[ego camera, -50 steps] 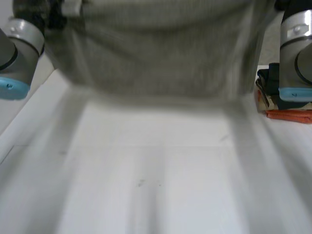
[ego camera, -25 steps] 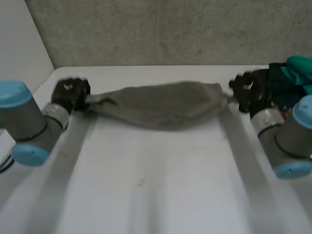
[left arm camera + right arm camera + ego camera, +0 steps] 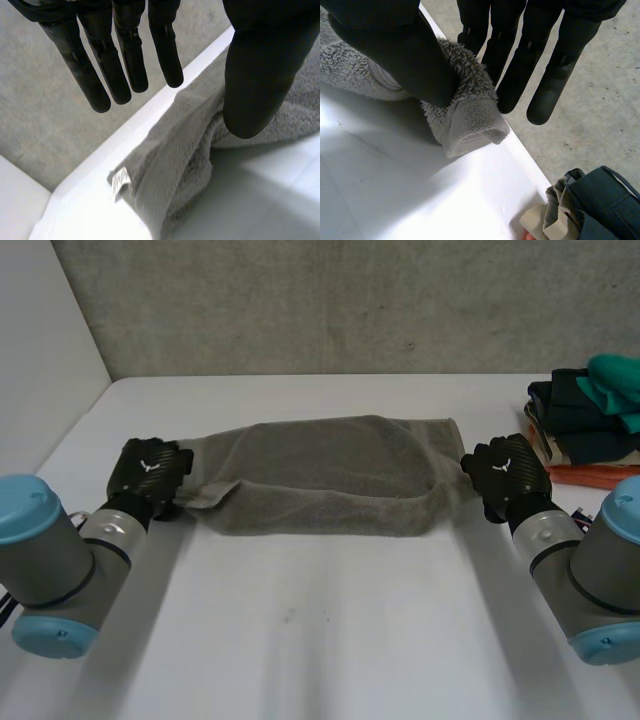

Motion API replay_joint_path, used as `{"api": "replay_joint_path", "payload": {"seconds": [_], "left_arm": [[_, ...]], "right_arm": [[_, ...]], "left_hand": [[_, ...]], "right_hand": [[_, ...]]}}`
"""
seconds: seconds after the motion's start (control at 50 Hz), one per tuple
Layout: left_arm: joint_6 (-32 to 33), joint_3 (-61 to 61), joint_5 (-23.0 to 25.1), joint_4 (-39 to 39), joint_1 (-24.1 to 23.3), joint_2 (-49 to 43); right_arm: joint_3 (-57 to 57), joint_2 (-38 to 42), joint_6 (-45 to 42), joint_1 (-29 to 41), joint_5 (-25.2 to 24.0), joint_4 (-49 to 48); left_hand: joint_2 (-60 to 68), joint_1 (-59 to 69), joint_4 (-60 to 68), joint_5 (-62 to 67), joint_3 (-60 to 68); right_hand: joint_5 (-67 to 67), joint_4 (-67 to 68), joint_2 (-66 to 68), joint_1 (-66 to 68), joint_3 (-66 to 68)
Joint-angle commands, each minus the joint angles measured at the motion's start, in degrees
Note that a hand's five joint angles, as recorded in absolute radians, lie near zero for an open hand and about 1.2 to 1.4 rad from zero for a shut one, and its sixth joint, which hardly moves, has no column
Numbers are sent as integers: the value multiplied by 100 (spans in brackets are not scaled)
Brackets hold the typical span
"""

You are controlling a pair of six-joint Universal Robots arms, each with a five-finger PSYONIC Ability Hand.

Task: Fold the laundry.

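Observation:
A grey towel (image 3: 330, 475) lies folded lengthwise across the far part of the white table (image 3: 320, 640). My left hand (image 3: 150, 475) rests at its left end. In the left wrist view that hand (image 3: 125, 60) is open, fingers straight and thumb spread, with the towel (image 3: 175, 165) and its white label (image 3: 120, 180) lying loose below the fingertips. My right hand (image 3: 510, 475) is at the towel's right end. There the thumb (image 3: 400, 45) pinches the towel's corner (image 3: 470, 115) against the straight fingers.
A pile of dark and green clothes (image 3: 585, 410) on something orange sits at the table's far right, close to my right hand, and shows beyond the towel corner (image 3: 590, 205). The table's far edge meets a grey wall (image 3: 330, 300) just behind the towel.
The towel, held up and spread a second ago, has swung down and been laid on the table. My left hand has opened and let go of its end; the right still pinches.

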Motion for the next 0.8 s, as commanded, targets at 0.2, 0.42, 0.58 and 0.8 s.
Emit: {"api": "replay_joint_path", "payload": {"seconds": [0.2, 0.42, 0.58, 0.8], "left_arm": [[50, 256, 7, 246, -389, -529], [-55, 556, -440, -306, -222, 250], [-1039, 292, -626, -1993, 551, 2404], [-1339, 99, 139, -3639, 1158, 3013]], "right_arm": [[-17, 14, -42, 33, 42, 126], [-158, -643, -68, -90, 51, 792], [-684, -2085, -894, -625, 78, 2743], [-1371, -2596, -1184, -943, 60, 4854]], "left_hand": [[1928, 1869, 1934, 1974, 1894], [4337, 4278, 4343, 4383, 4303], [4337, 4278, 4343, 4383, 4303], [4337, 4278, 4343, 4383, 4303]], "right_hand": [[1228, 1142, 1311, 1691, 1175], [1228, 1142, 1311, 1691, 1175], [1228, 1142, 1311, 1691, 1175], [1228, 1142, 1311, 1691, 1175]]}}
